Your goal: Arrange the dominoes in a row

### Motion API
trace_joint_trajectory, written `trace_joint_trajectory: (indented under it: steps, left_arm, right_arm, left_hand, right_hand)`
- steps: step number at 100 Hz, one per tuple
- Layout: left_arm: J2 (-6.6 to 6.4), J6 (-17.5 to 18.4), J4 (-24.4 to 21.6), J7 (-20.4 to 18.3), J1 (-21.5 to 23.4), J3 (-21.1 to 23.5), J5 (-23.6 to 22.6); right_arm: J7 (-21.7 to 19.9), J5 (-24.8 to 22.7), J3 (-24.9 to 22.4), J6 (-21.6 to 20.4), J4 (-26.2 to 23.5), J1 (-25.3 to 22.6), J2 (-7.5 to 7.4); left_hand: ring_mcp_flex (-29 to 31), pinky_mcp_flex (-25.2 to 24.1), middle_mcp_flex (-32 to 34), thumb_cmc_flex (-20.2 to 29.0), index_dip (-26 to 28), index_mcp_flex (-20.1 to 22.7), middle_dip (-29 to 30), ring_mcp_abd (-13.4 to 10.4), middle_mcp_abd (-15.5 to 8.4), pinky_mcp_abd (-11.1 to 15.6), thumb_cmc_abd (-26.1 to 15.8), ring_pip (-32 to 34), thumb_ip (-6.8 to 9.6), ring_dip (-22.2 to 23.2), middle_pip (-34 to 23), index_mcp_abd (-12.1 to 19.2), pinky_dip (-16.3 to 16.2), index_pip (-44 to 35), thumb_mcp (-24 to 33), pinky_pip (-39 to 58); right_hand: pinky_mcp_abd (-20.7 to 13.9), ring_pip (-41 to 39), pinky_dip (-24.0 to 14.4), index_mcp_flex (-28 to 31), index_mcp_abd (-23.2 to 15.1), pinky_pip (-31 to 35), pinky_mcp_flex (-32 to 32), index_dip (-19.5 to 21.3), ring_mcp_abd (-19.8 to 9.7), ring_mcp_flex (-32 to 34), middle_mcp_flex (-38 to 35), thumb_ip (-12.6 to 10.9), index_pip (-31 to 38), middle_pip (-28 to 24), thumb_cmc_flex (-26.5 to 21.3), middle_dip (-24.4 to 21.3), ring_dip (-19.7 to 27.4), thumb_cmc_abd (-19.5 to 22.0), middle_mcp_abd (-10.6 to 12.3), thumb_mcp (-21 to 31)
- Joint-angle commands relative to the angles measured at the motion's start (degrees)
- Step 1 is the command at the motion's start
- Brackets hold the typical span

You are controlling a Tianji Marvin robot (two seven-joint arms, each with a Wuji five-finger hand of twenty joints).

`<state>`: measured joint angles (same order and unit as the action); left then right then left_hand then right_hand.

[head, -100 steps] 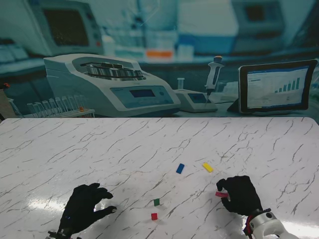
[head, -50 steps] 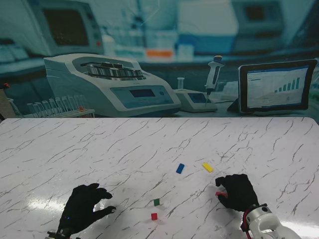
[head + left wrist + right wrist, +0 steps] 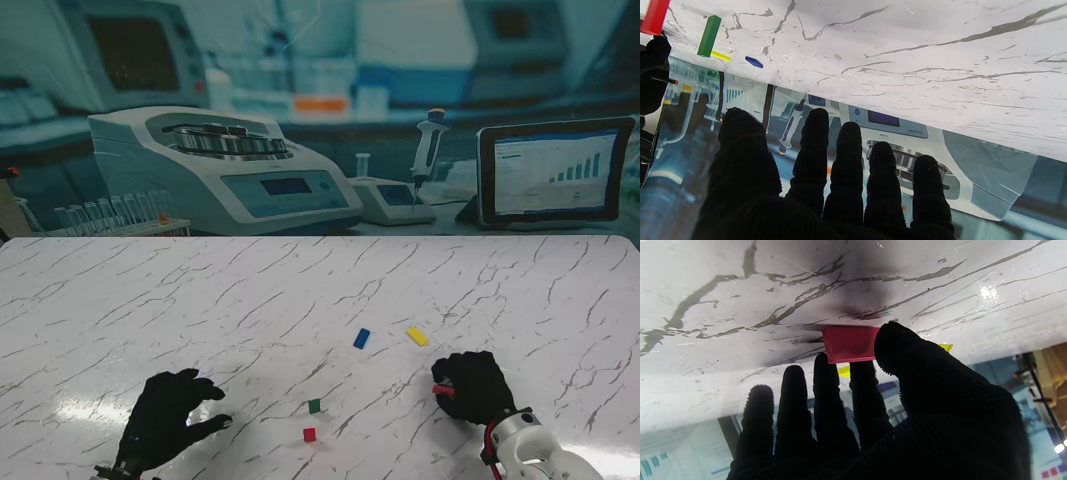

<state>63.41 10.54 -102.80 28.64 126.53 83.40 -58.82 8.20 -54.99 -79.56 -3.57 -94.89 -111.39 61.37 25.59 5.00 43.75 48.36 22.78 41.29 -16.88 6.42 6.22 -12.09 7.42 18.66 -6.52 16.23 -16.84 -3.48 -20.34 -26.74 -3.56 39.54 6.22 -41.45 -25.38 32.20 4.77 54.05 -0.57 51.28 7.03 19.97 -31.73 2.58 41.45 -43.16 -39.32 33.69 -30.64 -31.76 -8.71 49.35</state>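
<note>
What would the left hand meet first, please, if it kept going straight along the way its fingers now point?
As far as I can judge, nothing soon: the left hand points over bare marble table towards the far edge. The green domino and red domino stand off to its right, outside that line.

We see right hand [image 3: 893, 413] pinching pink domino [image 3: 848, 343] between thumb and fingertips [image 3: 826, 365] against marble table [image 3: 740, 290]; yellow domino [image 3: 844, 371] behind.

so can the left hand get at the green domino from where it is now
Probably yes. The left hand is open and holds nothing, and the green domino stands to its right with only bare table between them. The red domino stands close by, so it could get knocked.
</note>
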Motion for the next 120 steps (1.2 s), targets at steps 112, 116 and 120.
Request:
trace_joint_trajectory:
  steps: [112, 116, 120]
  left_arm:
    - [0.4, 1.17, 1.08, 0.42, -0.11, -0.61, 0.35]
    - [0.4, 1.16, 1.1, 0.42, -0.12, -0.63, 0.38]
    - [0.41, 1.17, 1.15, 0.45, -0.16, -0.66, 0.42]
  right_arm:
    - [0.36, -0.01, 2.17, -0.77, 1.81, 0.88, 0.18]
    - [0.52, -0.1, 2.2, -0.76, 1.75, 0.91, 0.19]
    - [0.89, -0.24, 2.28, -0.7, 1.75, 0.93, 0.22]
  left_hand:
    - [0.49, -0.3, 1.23, -0.3, 0.93, 0.88, -0.85, -1.44, -1.43, -1.47, 0.06, 0.5, -0.15, 0.71, -1.08, 1.87, -1.02, -1.42, -0.5, 1.87]
    - [0.48, -0.27, 1.24, -0.35, 0.93, 0.94, -0.85, -1.45, -1.35, -1.46, 0.07, 0.49, -0.16, 0.71, -1.08, 1.88, -1.03, -1.46, -0.54, 1.9]
    - [0.52, -0.23, 1.24, -0.34, 0.93, 0.94, -0.85, -1.45, -1.42, -1.49, 0.07, 0.51, -0.16, 0.72, -1.09, 1.89, -1.05, -1.49, -0.54, 1.94]
  right_hand:
    - [5.83, -4.94, -0.83, 5.26, -8.31, 3.27, -1.44, 0.41, -3.08, 9.87, -13.63, -3.95, 18.71, -4.74, 1.43, 3.6, -1.84, -7.44, 4.74, 11.2]
    - [5.84, -4.73, -0.8, 5.37, -8.48, 3.28, -1.37, 0.67, -3.09, 9.64, -13.48, -4.2, 18.69, -4.59, 1.62, 3.54, -1.75, -7.57, 4.84, 11.54]
    - [5.85, -4.36, -0.77, 5.36, -8.62, 3.28, -1.32, 0.87, -2.98, 9.31, -13.18, -4.35, 18.63, -4.4, 1.78, 3.46, -1.59, -7.61, 5.02, 11.73]
